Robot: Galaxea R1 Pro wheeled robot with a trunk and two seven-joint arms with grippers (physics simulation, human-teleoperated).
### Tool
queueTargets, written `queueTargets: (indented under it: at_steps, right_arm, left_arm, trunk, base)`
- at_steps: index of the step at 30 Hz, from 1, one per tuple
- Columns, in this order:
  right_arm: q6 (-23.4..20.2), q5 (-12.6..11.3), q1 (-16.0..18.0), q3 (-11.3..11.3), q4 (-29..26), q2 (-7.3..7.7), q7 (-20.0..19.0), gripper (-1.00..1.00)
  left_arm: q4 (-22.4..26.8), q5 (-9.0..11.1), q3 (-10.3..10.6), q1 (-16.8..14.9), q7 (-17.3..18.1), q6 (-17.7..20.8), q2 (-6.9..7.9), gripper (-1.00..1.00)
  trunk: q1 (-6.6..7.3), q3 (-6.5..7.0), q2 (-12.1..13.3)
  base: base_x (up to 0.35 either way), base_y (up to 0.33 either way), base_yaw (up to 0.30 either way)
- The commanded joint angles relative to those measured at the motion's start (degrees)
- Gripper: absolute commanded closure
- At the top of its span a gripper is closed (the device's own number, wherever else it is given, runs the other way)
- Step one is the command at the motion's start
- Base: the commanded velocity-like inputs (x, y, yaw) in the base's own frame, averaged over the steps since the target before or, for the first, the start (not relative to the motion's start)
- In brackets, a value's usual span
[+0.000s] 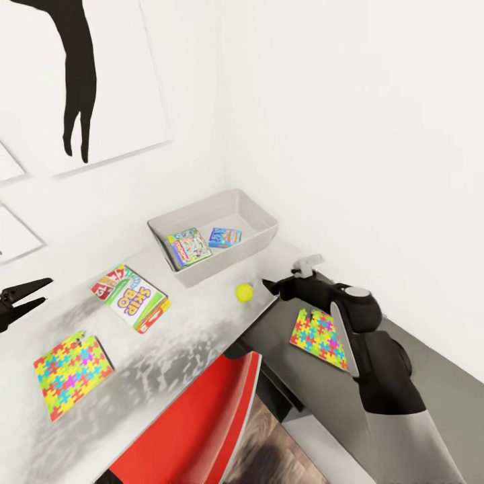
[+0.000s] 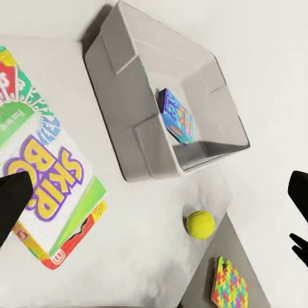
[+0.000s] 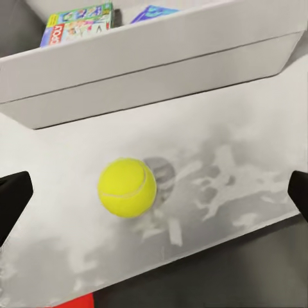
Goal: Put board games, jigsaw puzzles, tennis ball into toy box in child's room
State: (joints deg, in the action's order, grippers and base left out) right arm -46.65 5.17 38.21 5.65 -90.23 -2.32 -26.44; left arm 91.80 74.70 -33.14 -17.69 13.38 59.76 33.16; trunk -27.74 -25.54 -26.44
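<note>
The toy box (image 1: 225,263) stands at the back of the table (image 1: 195,323) against the wall, holding a green-white board game (image 1: 188,247) and a small blue one (image 1: 224,236). The "SKIP BO" game (image 1: 131,297) lies flat to its left. The tennis ball (image 1: 244,292) rests in front of the box near the table's edge. My right gripper (image 1: 269,286) hovers open just right of the ball (image 3: 127,187), which lies ahead between the fingertips (image 3: 13,199). One jigsaw puzzle (image 1: 70,373) lies front left, another (image 1: 321,338) under my right arm. My left gripper (image 1: 47,290) hangs open at far left.
A red chair (image 1: 202,423) is tucked under the table's front edge. The lower dark grey corner section (image 1: 417,356) runs along the right wall. White walls close in behind and to the right; black-and-white pictures (image 1: 81,74) hang at left.
</note>
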Motion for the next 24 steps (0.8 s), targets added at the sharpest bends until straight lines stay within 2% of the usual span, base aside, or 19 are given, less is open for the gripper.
queueTargets:
  at_steps: [1, 3, 6, 15, 19, 21, 24]
  right_arm:
    - [0.0, 0.6, 0.2, 0.0, 0.6, -0.92, 0.7, -1.00]
    - [0.2, 0.7, 0.4, -0.1, 1.9, -2.33, 2.5, -1.00]
    - [0.8, 0.7, 0.6, 0.0, 3.2, -3.64, 6.0, -1.00]
    - [1.1, 0.7, 0.7, 1.3, 3.7, -5.04, 8.8, -1.00]
    - [1.1, 0.7, 0.8, 1.9, 4.0, -5.21, 11.1, -1.00]
    - [1.1, 0.7, 0.9, 2.0, 4.7, -5.25, 12.0, -1.00]
    - [1.1, 0.7, 3.0, 2.0, 8.3, -5.26, 14.0, -1.00]
  left_arm:
    - [0.0, -0.6, 0.0, -0.1, 0.6, 0.2, -0.12, -1.00]
    - [0.1, -0.6, 0.1, -0.1, 0.4, 0.2, -0.31, -1.00]
    - [0.2, -0.8, 0.2, 0.4, 0.2, 0.2, -0.52, -1.00]
    - [0.3, -0.7, -0.2, 2.7, 0.6, 0.2, -0.47, -1.00]
    - [0.3, -0.7, -0.3, 3.3, 0.6, 0.2, -0.39, -1.00]
    - [0.3, -0.7, -0.4, 3.5, 0.6, 0.2, -0.37, -1.00]
    - [0.3, -0.8, -0.4, 3.8, 0.5, 0.2, -0.38, -1.00]
  trunk:
    - [-0.02, -0.15, -0.1]
    - [-0.02, -0.28, -0.1]
    - [-0.02, -0.49, -0.1]
    - [-0.02, -1.09, -0.1]
    - [-0.02, -1.31, -0.1]
    - [-0.02, -1.37, -0.1]
    - [-0.02, -1.40, -0.1]
  base:
    - [0.000, 0.000, 0.217]
    - [0.000, 0.000, 0.217]
    - [0.000, 0.000, 0.216]
    - [0.000, 0.000, 0.215]
    - [0.000, 0.000, 0.175]
    - [0.000, 0.000, 0.080]
    - [0.000, 0.000, 0.037]
